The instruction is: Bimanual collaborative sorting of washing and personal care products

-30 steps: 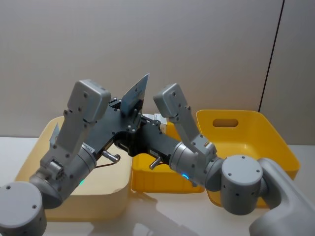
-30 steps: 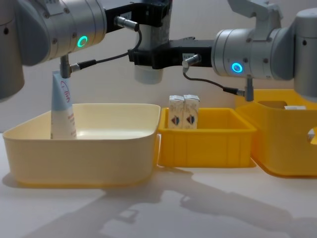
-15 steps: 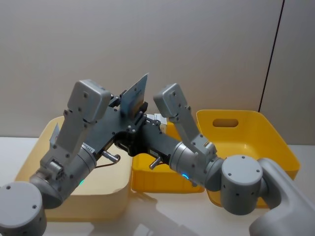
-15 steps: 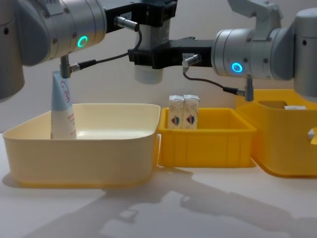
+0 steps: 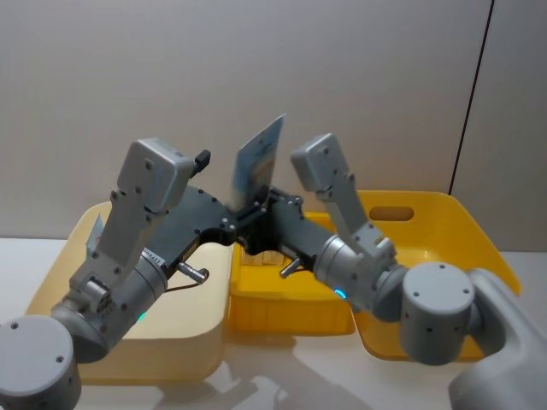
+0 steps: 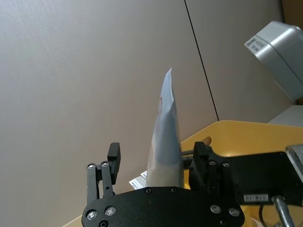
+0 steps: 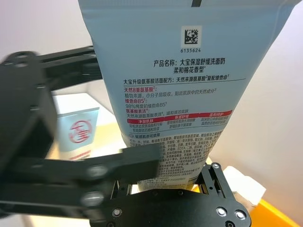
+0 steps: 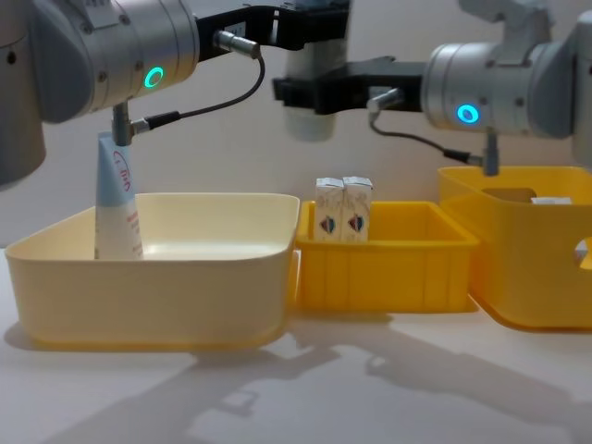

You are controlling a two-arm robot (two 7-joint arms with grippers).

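Where the two arms meet above the bins, a light-blue squeeze tube (image 5: pixel 259 162) stands nearly upright in mid-air, crimped end up and white cap (image 8: pixel 311 121) down, over the small yellow bin (image 8: pixel 387 269). The right gripper (image 7: pixel 163 182) pinches it near the cap end, its printed back panel facing the right wrist camera. The left gripper (image 6: pixel 156 177) sits just beside the same tube with its fingers (image 6: pixel 113 161) spread on either side, one dark finger clearly apart from the tube; contact on the far side cannot be judged. A second light-blue tube (image 8: pixel 117 197) with red script stands upright in the far left corner of the cream bin (image 8: pixel 148 277). Two small white cartons (image 8: pixel 343 210) with a blue-red emblem stand touching, side by side, at the back left of the small yellow bin. A large yellow bin (image 8: pixel 536 259) with a handle cut-out sits to the right, holding white items that are too hidden to identify.
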